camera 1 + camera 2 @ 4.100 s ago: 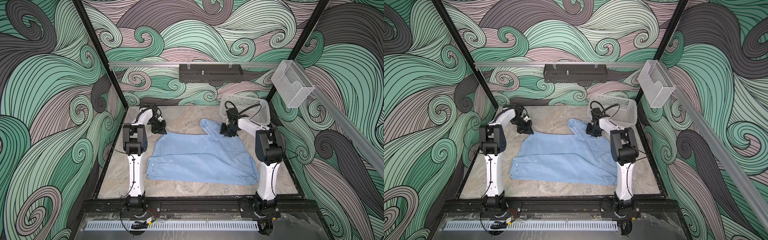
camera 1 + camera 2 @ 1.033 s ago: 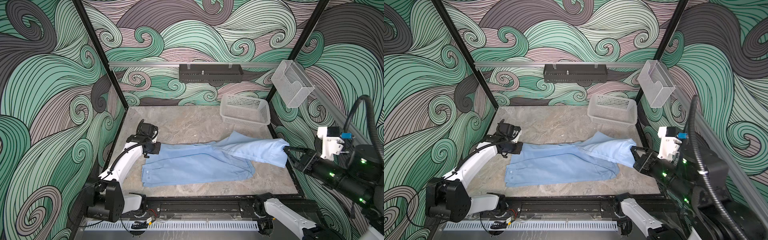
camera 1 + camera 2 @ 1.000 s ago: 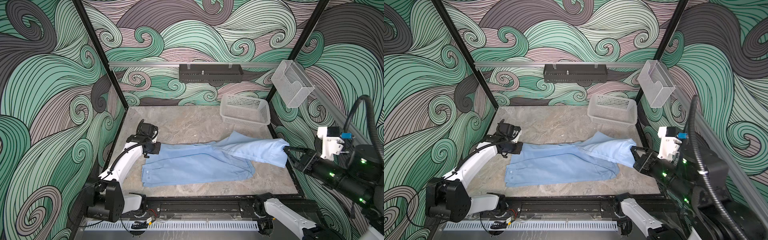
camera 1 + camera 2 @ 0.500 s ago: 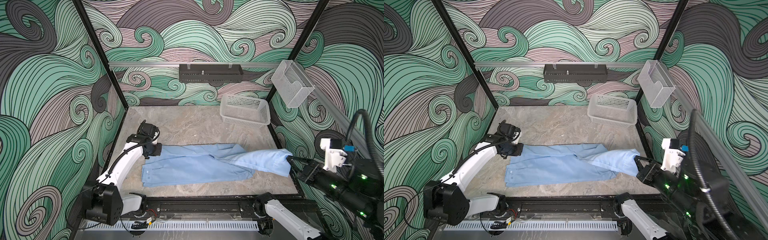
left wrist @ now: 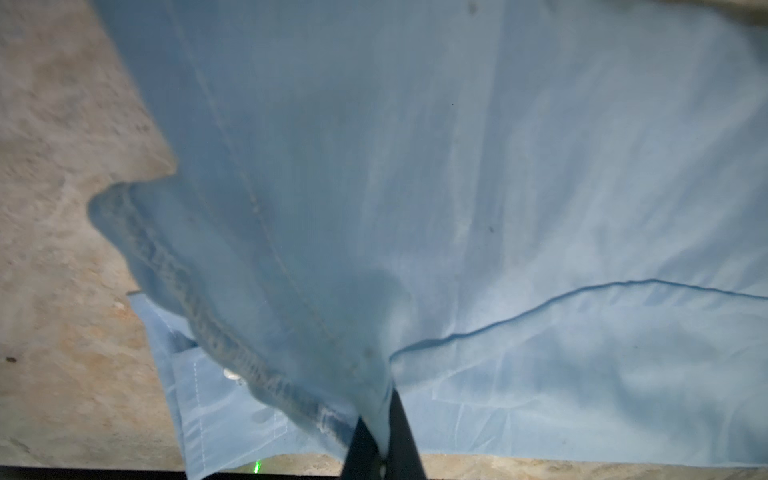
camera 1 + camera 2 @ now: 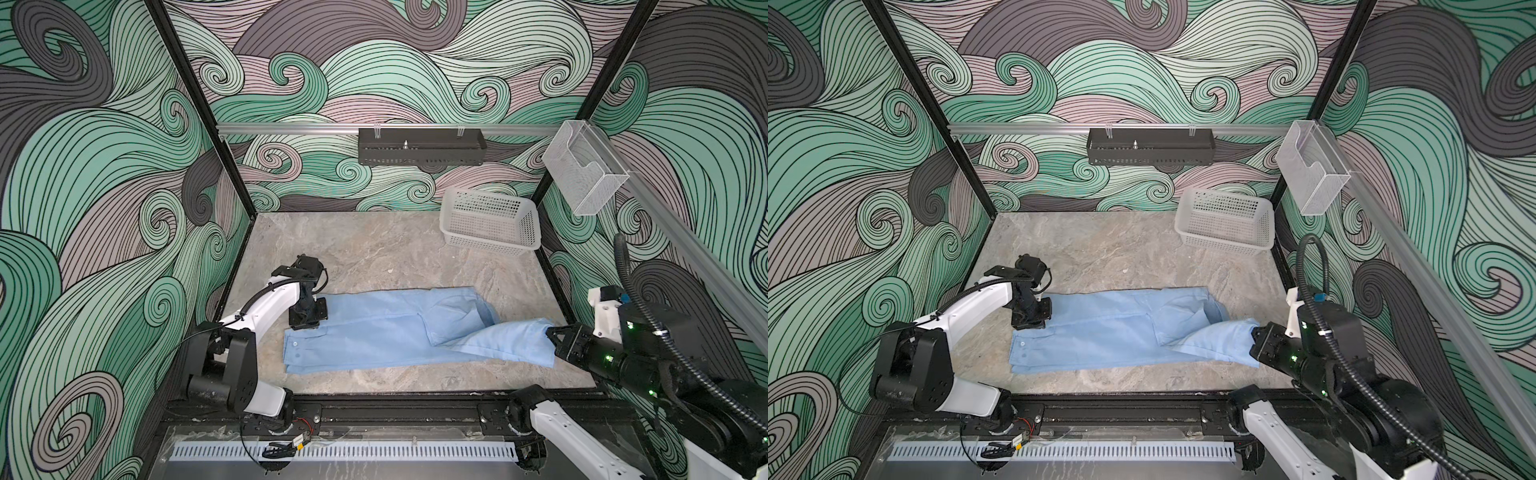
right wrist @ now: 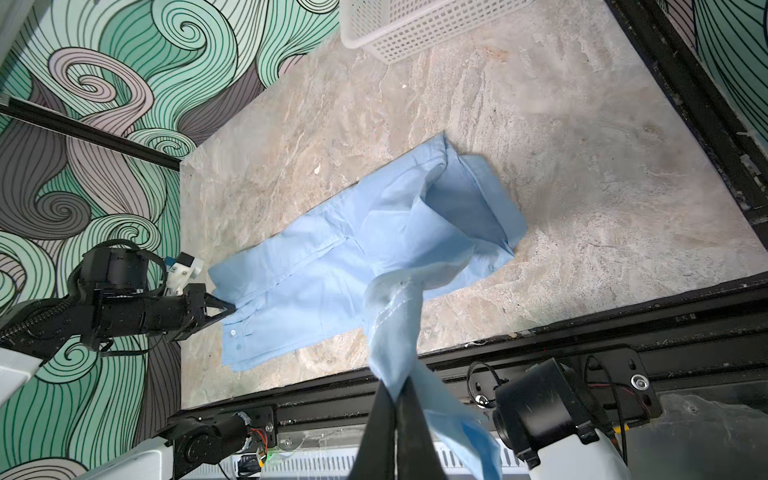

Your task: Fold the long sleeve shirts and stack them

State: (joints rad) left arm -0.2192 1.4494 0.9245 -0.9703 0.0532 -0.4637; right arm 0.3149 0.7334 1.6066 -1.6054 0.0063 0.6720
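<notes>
1. The light blue shirt (image 6: 374, 332) lies across the desk's (image 6: 374, 257) front as a narrow band; seconds ago it was spread wide.
2. The left end effector (image 6: 308, 320) stays clamped on one end. The right end effector (image 6: 550, 332), pinching the other, has sunk lower.
3. The lengthwise fold looks nearly laid.

White basket (image 6: 490, 226), perhaps tilted, back corner

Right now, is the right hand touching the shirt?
Touching. In the right wrist view the right hand is shut on a twisted strip of the shirt.
</notes>
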